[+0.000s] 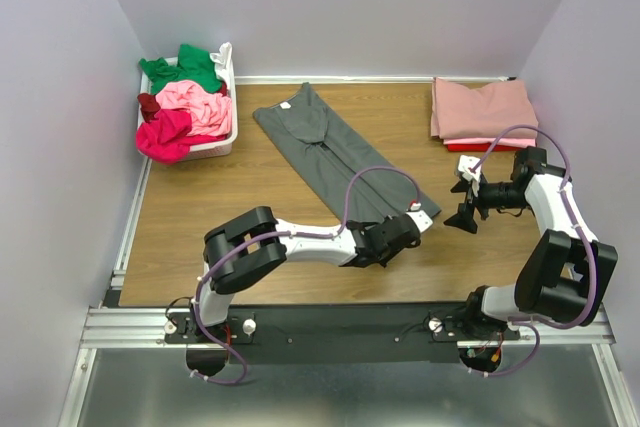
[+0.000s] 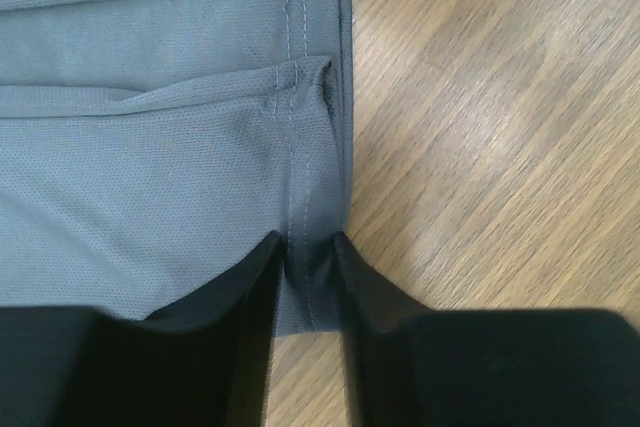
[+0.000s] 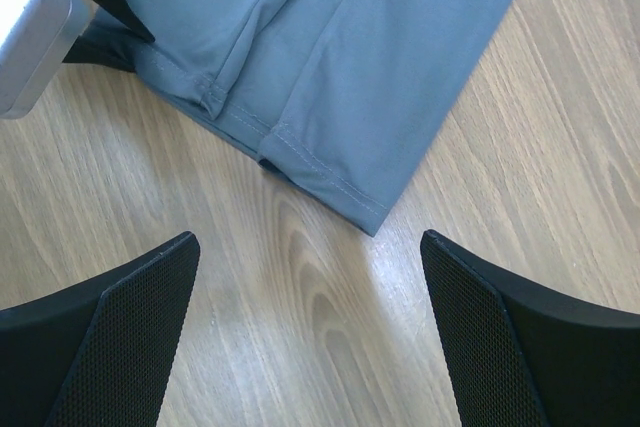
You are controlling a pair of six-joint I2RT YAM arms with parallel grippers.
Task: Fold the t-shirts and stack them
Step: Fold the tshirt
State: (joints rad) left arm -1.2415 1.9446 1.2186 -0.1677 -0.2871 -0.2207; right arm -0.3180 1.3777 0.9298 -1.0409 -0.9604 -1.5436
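Nearest the bases, we see the left gripper (image 2: 305, 242) clamped on one hem corner of the dark grey t-shirt (image 1: 330, 147), which lies in a long lengthwise-folded strip across the table (image 1: 200, 207). The right gripper (image 3: 308, 237) hangs with jaws wide apart beside the other hem corner, apparently to share the crosswise fold. Farther back, the folded stack (image 1: 483, 107) sits at right, and unfolded t-shirts (image 1: 190, 97) fill the white basket (image 1: 215, 147).
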